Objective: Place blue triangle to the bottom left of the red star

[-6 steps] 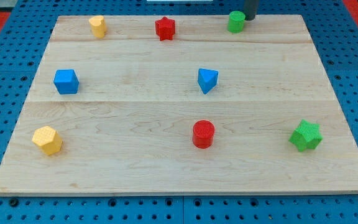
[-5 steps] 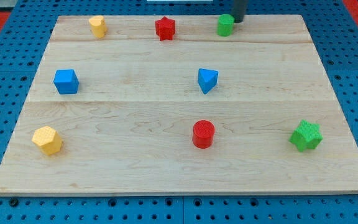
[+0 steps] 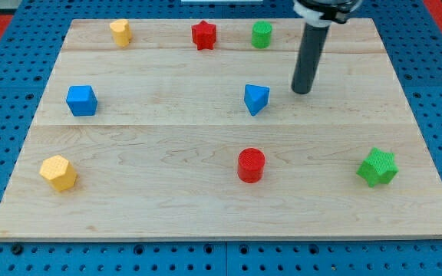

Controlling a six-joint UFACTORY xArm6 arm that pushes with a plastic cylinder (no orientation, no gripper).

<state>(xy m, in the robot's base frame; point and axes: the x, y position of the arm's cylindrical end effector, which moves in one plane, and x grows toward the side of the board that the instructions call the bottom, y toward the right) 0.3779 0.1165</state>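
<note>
The blue triangle [image 3: 256, 99] lies near the middle of the wooden board [image 3: 167, 207]. The red star [image 3: 203, 34] sits near the view's top edge, up and to the left of the triangle. My tip [image 3: 302, 91] is moving on the board just to the right of the blue triangle, a short gap away and slightly higher in the view. The dark rod rises from it toward the view's top.
A green cylinder [image 3: 262, 34] stands right of the red star. A yellow block [image 3: 120, 32] is at top left, a blue cube [image 3: 81, 100] at left, a yellow hexagonal block [image 3: 58, 172] at bottom left, a red cylinder [image 3: 251, 165] at bottom centre, a green star [image 3: 377, 167] at bottom right.
My tip pushed the green cylinder leftward along the top edge, then moved down the view and is still moving, now right of the blue triangle. The triangle has not moved.
</note>
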